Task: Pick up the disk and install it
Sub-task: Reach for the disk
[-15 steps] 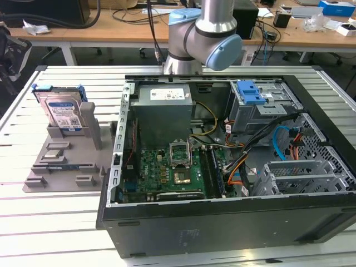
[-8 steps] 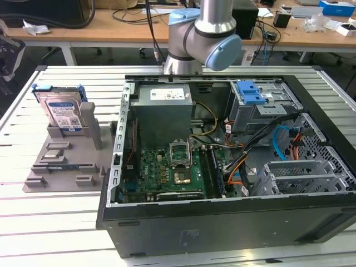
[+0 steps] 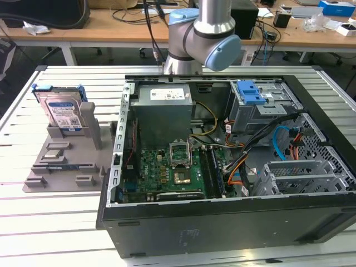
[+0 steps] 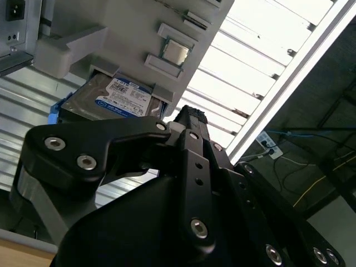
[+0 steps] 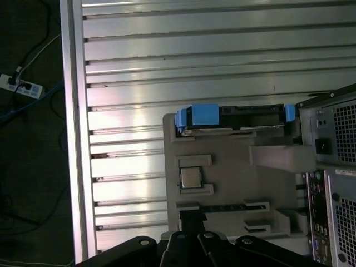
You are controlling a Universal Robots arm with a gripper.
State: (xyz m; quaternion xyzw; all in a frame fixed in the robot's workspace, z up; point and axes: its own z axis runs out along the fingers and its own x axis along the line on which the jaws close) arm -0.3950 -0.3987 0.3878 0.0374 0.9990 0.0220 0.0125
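Slatted aluminium bench [image 3: 50, 222], open computer case [image 3: 222, 228] on it, grey holder [image 3: 78, 158] just beside the case on the exterior view's left. Disk [image 3: 63, 113] stands on edge in the holder, leaning back, label facing out. Its lower end sits in the slot and its upper part is free. Blue rails [image 5: 197, 115] are clipped on both long sides.

Claw [image 4: 183, 119] is up off the bench, well apart from the disk, no hold on it. It is shut.

Handling, my guess: a stiff metal block, dense for its size, bare sides probably slick. Shock-sensitive, so no knocks or drops. I'd grip across the two long sides on the free upper part, over the rails. The plastic should give some grip but may flex, so moderate squeeze. Stay off the label face and the back.
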